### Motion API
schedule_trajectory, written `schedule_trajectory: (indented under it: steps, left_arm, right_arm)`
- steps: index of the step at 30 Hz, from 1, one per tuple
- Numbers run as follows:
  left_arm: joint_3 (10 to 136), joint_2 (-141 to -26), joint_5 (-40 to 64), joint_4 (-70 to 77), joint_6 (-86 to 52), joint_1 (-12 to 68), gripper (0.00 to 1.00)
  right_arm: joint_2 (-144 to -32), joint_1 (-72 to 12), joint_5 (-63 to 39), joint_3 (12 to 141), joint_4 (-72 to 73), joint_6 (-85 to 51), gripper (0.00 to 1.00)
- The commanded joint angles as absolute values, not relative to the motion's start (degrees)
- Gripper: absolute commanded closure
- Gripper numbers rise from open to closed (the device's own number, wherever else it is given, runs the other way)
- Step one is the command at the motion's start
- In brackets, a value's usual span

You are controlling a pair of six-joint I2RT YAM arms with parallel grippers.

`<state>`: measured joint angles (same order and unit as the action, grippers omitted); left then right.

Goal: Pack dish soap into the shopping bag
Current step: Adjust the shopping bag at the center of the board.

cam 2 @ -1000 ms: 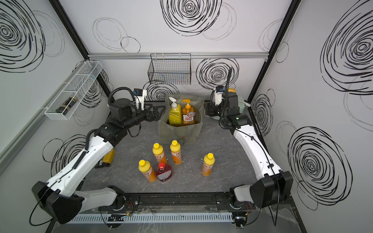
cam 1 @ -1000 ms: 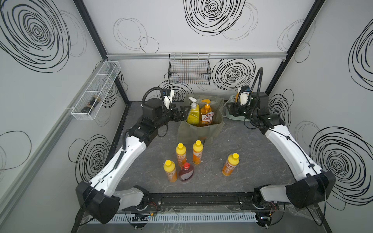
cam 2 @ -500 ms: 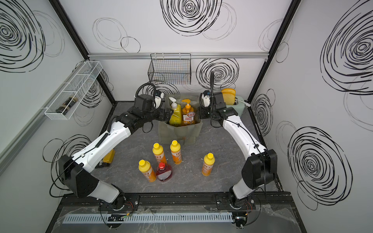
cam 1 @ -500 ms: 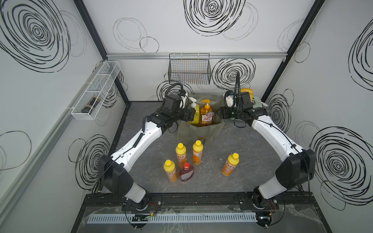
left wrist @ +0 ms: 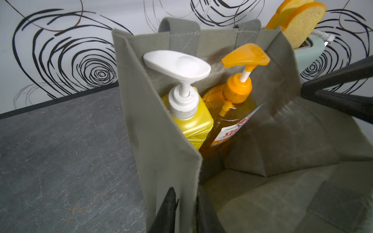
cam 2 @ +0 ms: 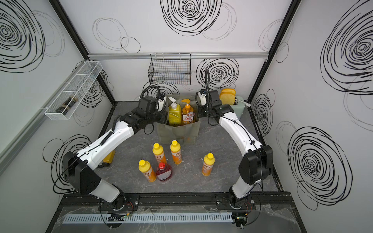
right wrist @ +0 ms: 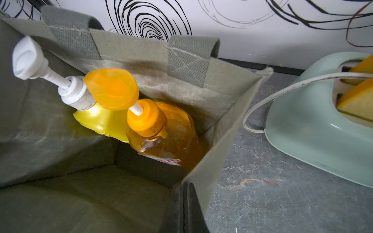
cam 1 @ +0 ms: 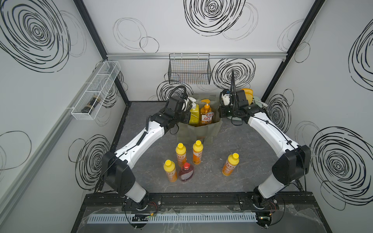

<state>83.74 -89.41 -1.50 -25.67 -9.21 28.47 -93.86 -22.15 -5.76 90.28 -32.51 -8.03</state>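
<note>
yellow bottle (cam 1: 194, 117) upright (pump (cam 1: 192, 100) up)

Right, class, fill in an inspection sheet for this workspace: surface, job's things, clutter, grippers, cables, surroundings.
Surface: marbled dark grey tabletop.
Job's things: shopping bag upright, holding yellow pump bottle and amber pump bottle; four small orange bottles and red bottle stand outside.
Clutter: toaster with bread slices beside the bag.
Grippers: left gripper and right gripper each clamp a side wall of the bag.
Cables: toaster cord lies on the tabletop; arm cables loop above both wrists.
Surroundings: wire basket on back wall; wire rack holding dark jar on side wall.
</note>
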Motion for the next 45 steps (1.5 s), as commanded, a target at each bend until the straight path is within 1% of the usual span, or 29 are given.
schedule_trajectory:
  steps: [1, 3, 5, 6, 14, 26, 28, 31, 32, 33, 38, 39, 40, 42, 45]
  left_arm:
    - [81.9, -86.5, -0.5, -24.2, -9.7, 27.2, 0.87]
    - [81.1, -85.3, 0.8, -23.6, -10.2, 26.3, 0.94]
    - [80.3, -84.3, 2.2, -23.1, -10.9, 25.5, 0.95]
    - [80.0, -83.8, 2.9, -22.9, -11.1, 25.1, 1.0]
    - [77.5, -80.9, 7.7, -21.9, -12.9, 22.2, 1.0]
    - [76.7, -79.1, 14.0, -21.0, -16.1, 21.5, 1.0]
    - [76.4, -78.7, 14.5, -21.1, -16.2, 21.5, 1.0]
    - [75.1, -78.2, 15.2, -20.8, -16.6, 21.7, 1.0]
    - [74.4, -78.0, 15.3, -20.5, -16.8, 21.9, 0.98]
    - [73.7, -77.7, 15.3, -20.3, -17.0, 22.2, 0.92]
    - [70.0, -76.2, 14.2, -19.4, -17.6, 24.5, 0.45]
    - [69.5, -75.8, 13.6, -19.5, -17.5, 25.1, 0.39]
    - [69.1, -75.4, 12.9, -19.6, -17.4, 25.6, 0.35]
    - [68.4, -74.7, 11.7, -19.9, -17.4, 26.8, 0.29]
    - [67.5, -73.6, 9.8, -20.0, -17.1, 28.5, 0.21]
  right_arm:
    - [-91.1, -22.6, -5.1, 93.2, -32.4, -7.1, 1.0]
    - [-90.6, -22.7, -5.2, 93.5, -32.1, -6.9, 1.0]
    - [-89.9, -22.9, -5.1, 93.7, -31.3, -6.9, 1.0]
    - [-89.5, -23.1, -5.2, 93.7, -30.8, -6.9, 1.0]
    - [-90.1, -24.6, -5.9, 97.4, -28.9, -6.1, 1.0]
    - [-93.3, -25.4, -6.5, 105.1, -28.1, -5.3, 1.0]
    - [-93.2, -25.4, -6.5, 104.3, -28.3, -5.2, 1.0]
    - [-91.4, -25.4, -5.9, 99.8, -27.2, -5.0, 1.0]
    - [-90.5, -25.4, -5.6, 97.7, -26.8, -5.0, 1.0]
    - [-89.6, -25.3, -5.6, 95.9, -26.3, -5.0, 1.0]
    - [-84.7, -25.4, -5.4, 88.4, -26.1, -4.8, 0.9]
    - [-83.9, -25.5, -5.2, 87.4, -26.3, -4.6, 0.88]
    - [-83.0, -25.6, -5.0, 86.6, -26.6, -4.4, 0.85]
    - [-82.0, -25.8, -4.4, 85.5, -27.3, -4.0, 0.76]
    - [-81.0, -26.2, -3.5, 85.2, -29.2, -3.3, 0.68]
